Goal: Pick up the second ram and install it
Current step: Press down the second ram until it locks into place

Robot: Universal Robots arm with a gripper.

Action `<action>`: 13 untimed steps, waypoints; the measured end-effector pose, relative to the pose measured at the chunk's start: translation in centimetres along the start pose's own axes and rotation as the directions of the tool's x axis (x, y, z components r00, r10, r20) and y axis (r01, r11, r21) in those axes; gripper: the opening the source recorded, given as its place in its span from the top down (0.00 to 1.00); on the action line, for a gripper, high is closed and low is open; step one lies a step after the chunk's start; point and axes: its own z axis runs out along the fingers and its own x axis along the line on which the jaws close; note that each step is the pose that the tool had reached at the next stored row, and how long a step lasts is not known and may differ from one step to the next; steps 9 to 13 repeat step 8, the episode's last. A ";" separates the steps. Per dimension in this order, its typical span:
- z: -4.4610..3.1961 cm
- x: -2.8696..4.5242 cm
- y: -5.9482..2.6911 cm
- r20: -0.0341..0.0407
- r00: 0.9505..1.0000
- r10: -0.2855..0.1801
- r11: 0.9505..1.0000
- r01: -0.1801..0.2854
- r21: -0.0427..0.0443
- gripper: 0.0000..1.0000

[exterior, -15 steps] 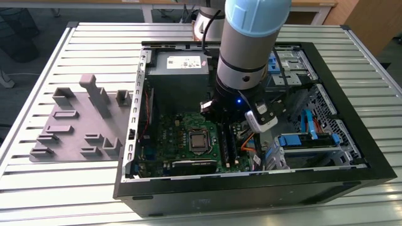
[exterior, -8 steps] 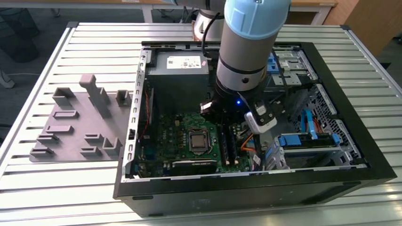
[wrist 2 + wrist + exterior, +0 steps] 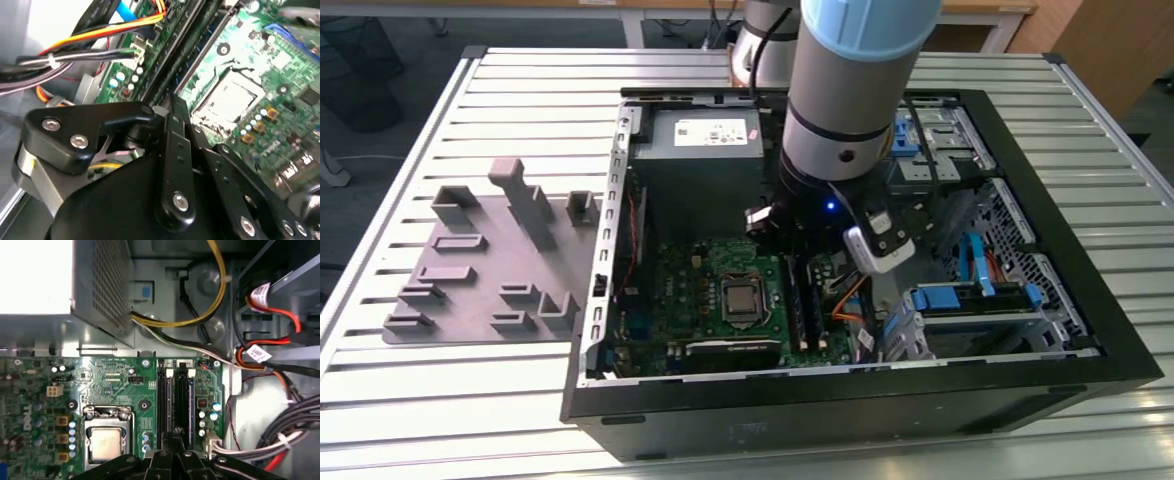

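**First wrist view: end effector down over the memory slots, stick looks to be in place**

Looking straight down into the open computer case (image 3: 1107, 330), the end effector (image 3: 176, 432) sits right above the motherboard (image 3: 115, 380), its tips drawn together with no gap showing between them. They hang over the near end of the memory slots, beside the processor socket (image 3: 106, 437). Two dark sticks stand on edge in those slots, side by side. The one with the blue-tinged edge I take to be the second ram (image 3: 190, 405); it runs straight along its slot and looks upright, not tilted. I cannot tell whether the closed tips are touching its top edge or are just above it.

In the second wrist view the end effector (image 3: 172, 102) shows the same closed stance, with the slots running away beyond it and the bundle of coloured cables (image 3: 100, 35) well off to one side.

In the exterior view the arm (image 3: 854, 100) reaches down inside the case, its wrist over the slots. The grey tray (image 3: 467, 290) lies on the desk (image 3: 520, 80) at the exterior view's left, well apart from the arm.

My read is that the pickup is done and the stick has been carried over and set into its slot. Whether it is pressed fully home, with the end latches snapped shut, is not clear from these pictures, so the seating is the one part I would call unconfirmed.
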 end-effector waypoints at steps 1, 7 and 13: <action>-0.09 0.00 0.00 0.000 1.000 0.000 1.000 0.000 0.000 0.89; -0.14 0.00 0.00 0.000 1.000 0.000 1.000 0.000 0.000 0.89; -0.14 0.00 0.00 0.000 1.000 0.000 1.000 0.000 0.000 0.89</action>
